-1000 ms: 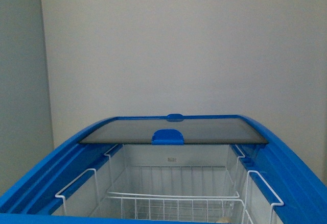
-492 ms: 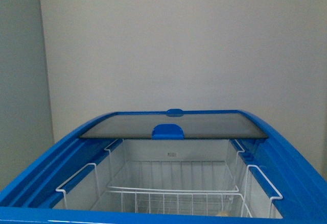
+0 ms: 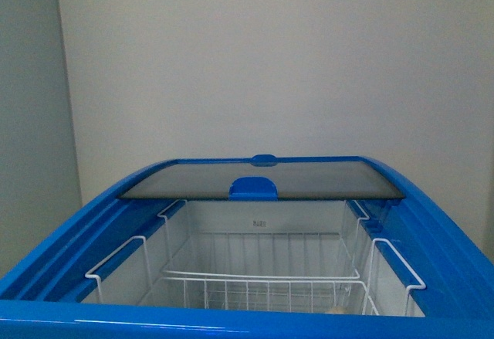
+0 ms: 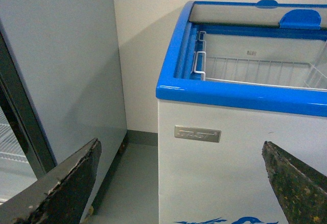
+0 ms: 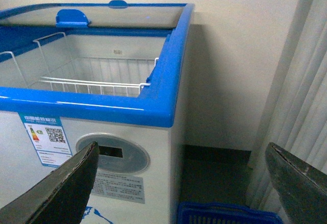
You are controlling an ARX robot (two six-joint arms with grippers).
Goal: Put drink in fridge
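Note:
The fridge (image 3: pixel 231 320) is a white chest freezer with a blue rim, right in front of me. Its glass lid (image 3: pixel 309 178) is slid to the far end, leaving the near part open over white wire baskets (image 3: pixel 262 285). The left wrist view shows the fridge's near left corner (image 4: pixel 230 94), the right wrist view its near right corner (image 5: pixel 102 110). My left gripper (image 4: pixel 180 146) hangs open before the white front wall, holding nothing. My right gripper (image 5: pixel 182 146) is open and empty too, low beside the right corner. The drink is out of view.
A tall grey upright cooler (image 4: pixel 61 71) stands close to the fridge's left side, with a narrow strip of floor between them. A blue plastic crate (image 5: pixel 225 214) sits on the floor by the right corner. A pale curtain (image 5: pixel 301 106) hangs further right. A wall is behind.
The front view has shifted: the fridge's near blue rim has come up into the bottom of the picture, and the lid sits a little higher in the picture.

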